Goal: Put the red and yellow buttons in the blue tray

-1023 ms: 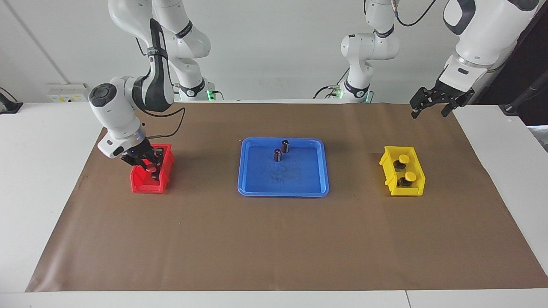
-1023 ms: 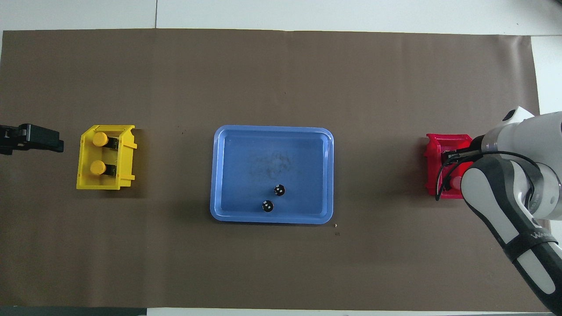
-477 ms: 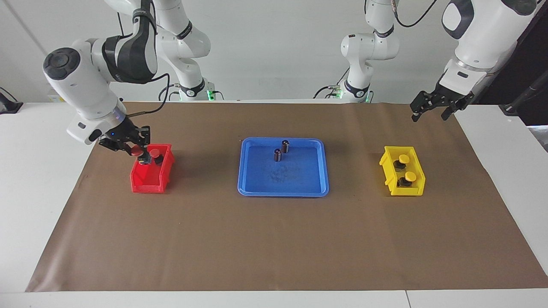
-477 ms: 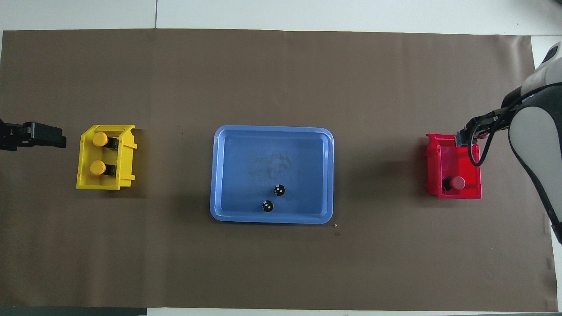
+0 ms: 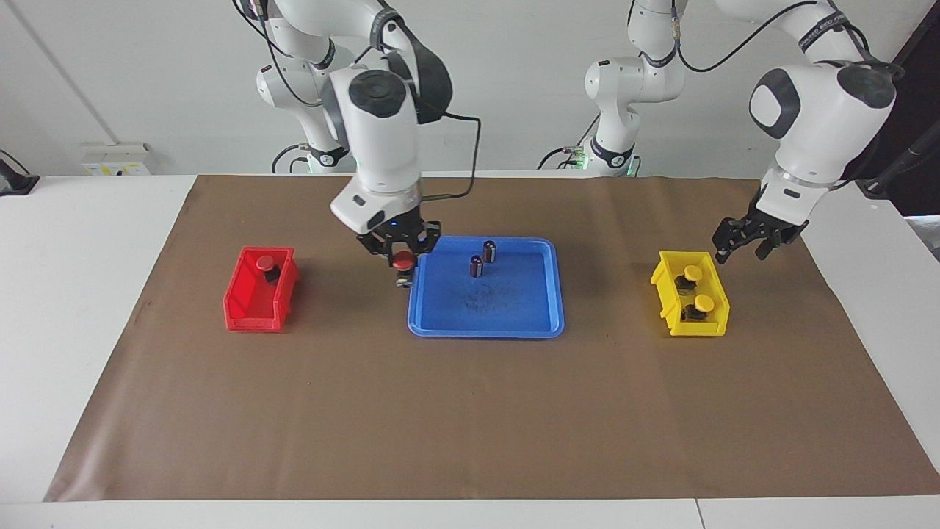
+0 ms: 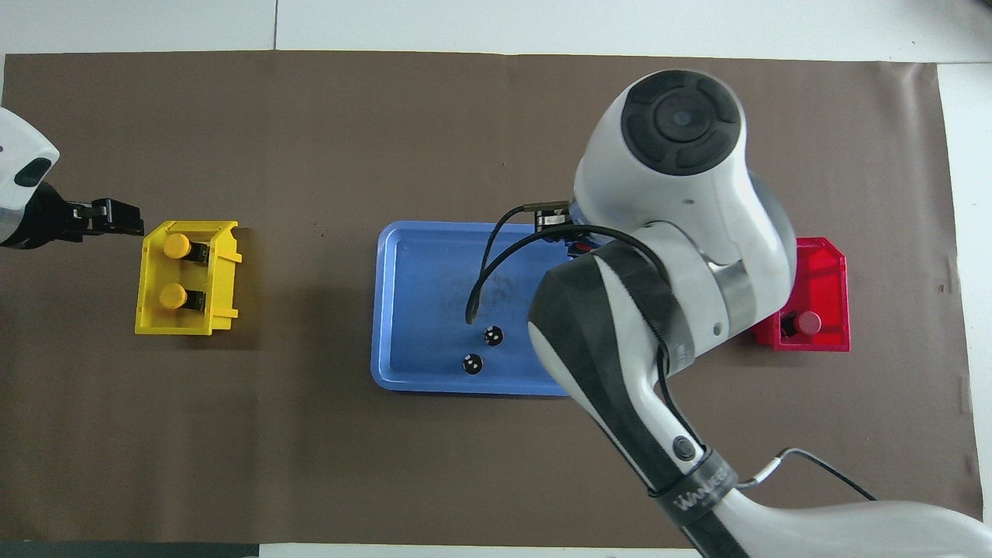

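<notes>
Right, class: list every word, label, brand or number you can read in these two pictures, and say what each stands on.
"WANUE", last letters unclear: white lettering on the black strap round the right arm, overhead view.
White lettering on the black band round the left arm, facing view: too small to read.
No other text can be read.

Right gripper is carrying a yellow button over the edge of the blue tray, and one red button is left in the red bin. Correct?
Not quite: the button held by the right gripper is red, not yellow, as the facing view shows. It is over the blue tray's edge, and one red button remains in the red bin.
</notes>
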You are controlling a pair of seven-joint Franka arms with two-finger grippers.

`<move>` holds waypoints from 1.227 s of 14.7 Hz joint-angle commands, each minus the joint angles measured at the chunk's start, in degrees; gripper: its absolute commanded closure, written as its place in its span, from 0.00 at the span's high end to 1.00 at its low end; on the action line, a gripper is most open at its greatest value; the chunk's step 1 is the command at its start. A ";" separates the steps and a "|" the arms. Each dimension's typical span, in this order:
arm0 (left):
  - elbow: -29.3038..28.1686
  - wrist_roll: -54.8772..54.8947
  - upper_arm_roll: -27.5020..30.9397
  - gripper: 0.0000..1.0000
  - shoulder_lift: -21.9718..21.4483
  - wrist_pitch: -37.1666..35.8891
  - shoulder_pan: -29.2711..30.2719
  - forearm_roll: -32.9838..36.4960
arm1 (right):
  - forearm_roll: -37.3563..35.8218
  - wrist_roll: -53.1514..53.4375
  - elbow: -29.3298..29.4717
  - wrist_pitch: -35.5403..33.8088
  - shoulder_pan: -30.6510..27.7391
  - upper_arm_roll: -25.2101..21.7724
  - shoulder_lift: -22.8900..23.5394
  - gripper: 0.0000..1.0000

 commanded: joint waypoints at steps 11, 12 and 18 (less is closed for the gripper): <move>-9.30 0.18 -0.18 0.82 4.55 15.23 -0.45 -0.52 | -1.08 10.69 -7.32 13.38 8.25 -0.47 7.42 0.19; -9.48 0.18 -0.18 0.82 4.64 15.23 -0.53 -0.52 | -1.60 10.60 -8.38 14.69 8.52 -0.39 7.24 0.19; -11.23 -0.79 -0.36 0.82 4.64 16.90 -0.80 -0.70 | -3.01 9.63 -2.44 9.73 6.51 -0.56 6.97 0.80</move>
